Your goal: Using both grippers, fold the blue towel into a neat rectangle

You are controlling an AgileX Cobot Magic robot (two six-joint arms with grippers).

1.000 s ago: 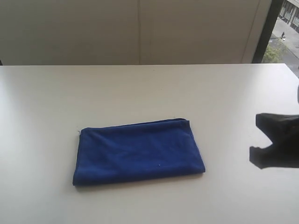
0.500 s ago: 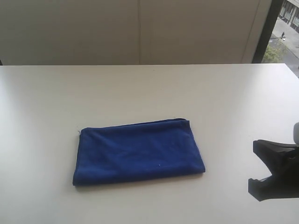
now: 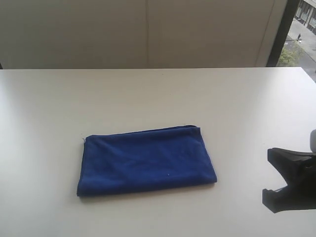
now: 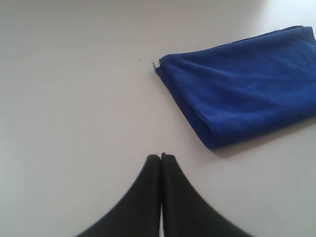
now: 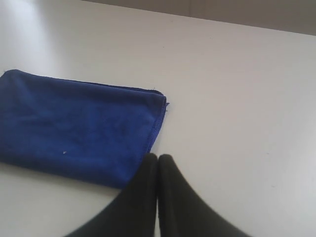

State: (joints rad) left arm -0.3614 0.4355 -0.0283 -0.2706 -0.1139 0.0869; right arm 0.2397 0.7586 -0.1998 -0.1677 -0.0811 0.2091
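Folded and let go — the right arm drops back, then holds.

The blue towel lies flat on the white table as a tidy rectangle, a little left of centre and unmoved over the last second. The right arm, at the exterior view's right edge, has sunk lower than a second ago and has since been still, well apart from the cloth. The right gripper and the left gripper both show their fingertips pressed together on nothing, with the towel just ahead of each — so the fold looks finished, both arms withdrawn.
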